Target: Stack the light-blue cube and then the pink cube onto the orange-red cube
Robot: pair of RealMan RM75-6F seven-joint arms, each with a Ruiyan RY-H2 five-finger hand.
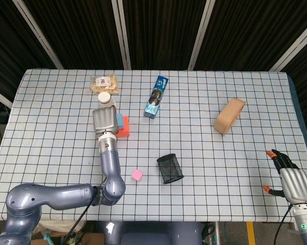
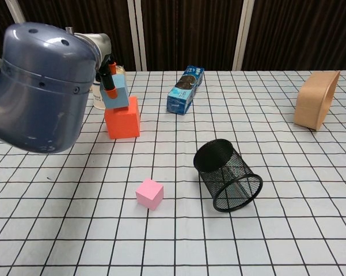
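My left hand (image 1: 104,121) (image 2: 106,72) holds the light-blue cube (image 2: 117,91) (image 1: 119,121) just above the left top of the orange-red cube (image 2: 124,118) (image 1: 124,128); whether the two touch I cannot tell. The pink cube (image 2: 149,194) (image 1: 137,175) lies alone on the checked cloth nearer the front. Far off at the front right corner my right hand (image 1: 291,181) hovers, its fingers apart and nothing in them. My left forearm fills the left of the chest view.
A black mesh pen cup (image 2: 227,176) lies tipped over right of the pink cube. A blue snack box (image 2: 185,89), a white bottle (image 1: 105,99) and a snack bag (image 1: 104,83) sit at the back. A tan holder (image 2: 315,106) stands at the right.
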